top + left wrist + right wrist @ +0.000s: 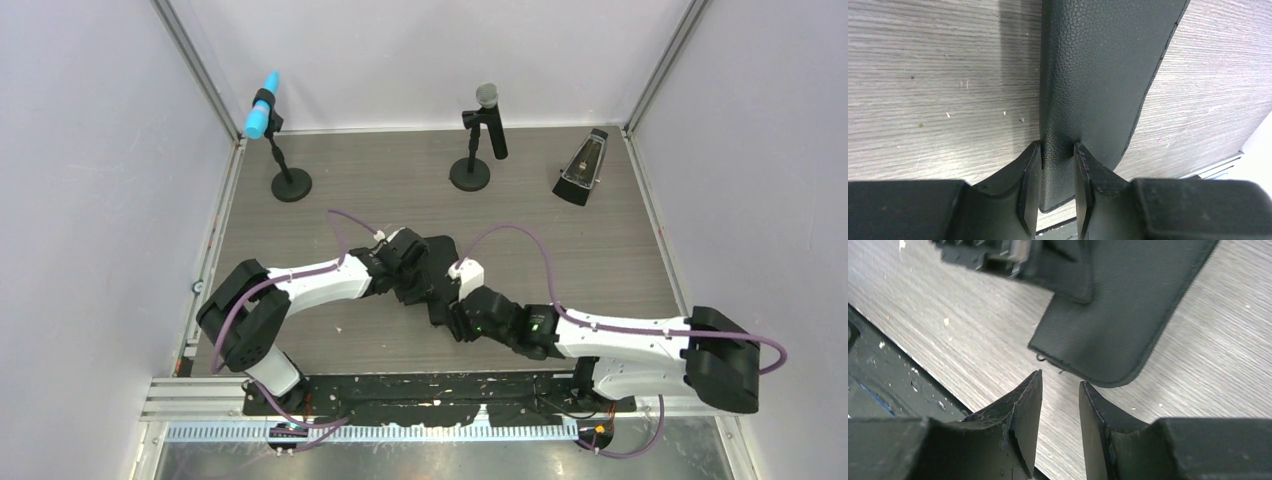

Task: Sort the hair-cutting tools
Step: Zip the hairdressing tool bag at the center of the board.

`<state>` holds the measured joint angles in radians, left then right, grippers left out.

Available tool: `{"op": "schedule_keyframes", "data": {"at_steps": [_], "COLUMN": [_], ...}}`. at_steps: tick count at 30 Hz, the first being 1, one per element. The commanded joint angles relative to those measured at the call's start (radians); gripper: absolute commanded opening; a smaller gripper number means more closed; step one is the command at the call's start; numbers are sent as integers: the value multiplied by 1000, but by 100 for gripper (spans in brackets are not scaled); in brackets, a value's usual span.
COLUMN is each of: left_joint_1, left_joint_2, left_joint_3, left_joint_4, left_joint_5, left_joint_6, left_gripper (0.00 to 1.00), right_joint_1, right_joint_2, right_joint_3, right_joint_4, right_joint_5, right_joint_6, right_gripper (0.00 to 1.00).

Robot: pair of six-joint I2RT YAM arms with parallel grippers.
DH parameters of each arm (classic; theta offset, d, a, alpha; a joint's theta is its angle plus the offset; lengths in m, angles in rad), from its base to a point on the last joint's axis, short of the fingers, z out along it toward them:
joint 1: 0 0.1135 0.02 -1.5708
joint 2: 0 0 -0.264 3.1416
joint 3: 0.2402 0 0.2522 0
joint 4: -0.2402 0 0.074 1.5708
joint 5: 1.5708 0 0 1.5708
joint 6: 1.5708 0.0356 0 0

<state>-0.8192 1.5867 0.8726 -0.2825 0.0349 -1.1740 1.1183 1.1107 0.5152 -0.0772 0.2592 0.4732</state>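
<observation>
While the left hand (1058, 172) pinches the black case (1098, 65) — right hand (1060, 390) spread, seemingly just beside it.

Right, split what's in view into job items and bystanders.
Job: black case, pinched by left gripper; right gripper, open, near it. The hair-cutting tools: none visible.
Lying about: blue microphone, grey-headed microphone, metronome.

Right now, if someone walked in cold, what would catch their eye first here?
In the middle, the left gripper pinches the edge of a black case, while the right gripper stands open just short of its corner. At the back left, a bright blue microphone stands out.
</observation>
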Motion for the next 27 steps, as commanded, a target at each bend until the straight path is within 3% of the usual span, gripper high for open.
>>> {"op": "schedule_keyframes", "data": {"at_steps": [1, 11, 27], "left_joint_1": [-19, -32, -37], "left_joint_2": [-1, 16, 5], "left_joint_3": [36, 54, 49], "left_joint_4": [-146, -159, -158], "left_joint_5": [-73, -70, -57], "left_joint_6": [-4, -19, -20], "left_gripper": [23, 23, 23], "right_joint_1": [100, 240, 250], "right_joint_2": [73, 277, 411], "right_joint_3": [67, 198, 299], "right_joint_4": [6, 10, -153], "right_joint_5": [129, 180, 330], "right_joint_6": [-48, -91, 5], "right_gripper": [42, 39, 33]}}
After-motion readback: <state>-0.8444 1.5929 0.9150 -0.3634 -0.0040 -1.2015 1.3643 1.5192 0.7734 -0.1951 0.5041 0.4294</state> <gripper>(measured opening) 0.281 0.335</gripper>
